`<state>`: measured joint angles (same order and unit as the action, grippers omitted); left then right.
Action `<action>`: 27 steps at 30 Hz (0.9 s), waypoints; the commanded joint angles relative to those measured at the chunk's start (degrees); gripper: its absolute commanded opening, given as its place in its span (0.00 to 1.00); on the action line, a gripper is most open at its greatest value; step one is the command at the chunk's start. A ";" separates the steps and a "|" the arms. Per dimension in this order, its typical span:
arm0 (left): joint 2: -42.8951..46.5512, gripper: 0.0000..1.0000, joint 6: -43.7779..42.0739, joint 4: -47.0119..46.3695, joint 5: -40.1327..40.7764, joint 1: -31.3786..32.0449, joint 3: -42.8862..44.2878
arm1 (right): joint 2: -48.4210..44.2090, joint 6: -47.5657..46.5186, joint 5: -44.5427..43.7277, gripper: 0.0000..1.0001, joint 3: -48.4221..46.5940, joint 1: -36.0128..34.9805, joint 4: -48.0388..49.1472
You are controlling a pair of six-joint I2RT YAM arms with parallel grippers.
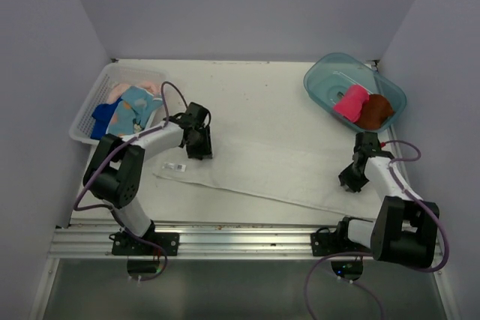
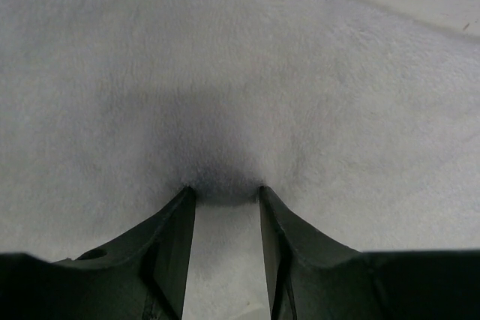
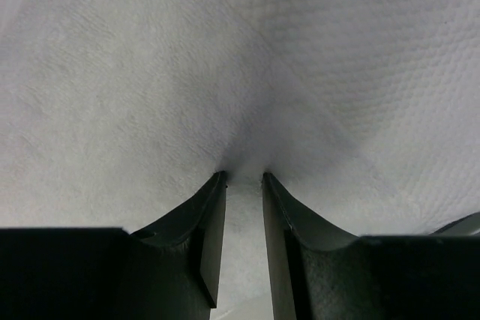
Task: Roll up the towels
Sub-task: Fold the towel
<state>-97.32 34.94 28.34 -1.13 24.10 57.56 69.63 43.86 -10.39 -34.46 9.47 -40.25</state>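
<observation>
A white towel (image 1: 270, 162) lies spread flat across the table's middle. My left gripper (image 1: 198, 151) points down at its left part. In the left wrist view its jaws (image 2: 223, 189) stand a little apart, dug into the white towel (image 2: 225, 73), with puckered cloth between them. My right gripper (image 1: 351, 181) is at the towel's right end. In the right wrist view its narrow jaws (image 3: 244, 175) hold a pinch of the white towel (image 3: 135, 88), which tents toward the tips. A pink towel (image 1: 351, 101) and a brown towel (image 1: 375, 110) lie in the tub.
A white lattice basket (image 1: 84, 127) at the far left holds a printed light blue towel (image 1: 135, 106), a royal blue towel (image 1: 103, 118) and a peach one (image 1: 150, 86). The teal tub (image 1: 322, 73) stands at the far right. Walls close in on three sides.
</observation>
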 commanded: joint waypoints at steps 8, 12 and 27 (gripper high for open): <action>0.38 0.43 -2.50 4.09 5.43 -6.15 9.32 | -7.21 -5.88 -0.77 0.31 -2.28 0.46 1.14; -1.99 0.42 -3.03 5.15 8.42 -9.84 11.96 | -9.94 -7.03 -0.51 0.33 -2.10 0.46 -0.44; -10.80 0.40 -1.63 4.18 15.71 -12.50 19.43 | -13.02 -7.03 2.39 0.37 -2.72 0.46 -2.38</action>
<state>-110.89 33.41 32.38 11.62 11.70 75.64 59.24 37.85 -9.39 -35.90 9.76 -41.65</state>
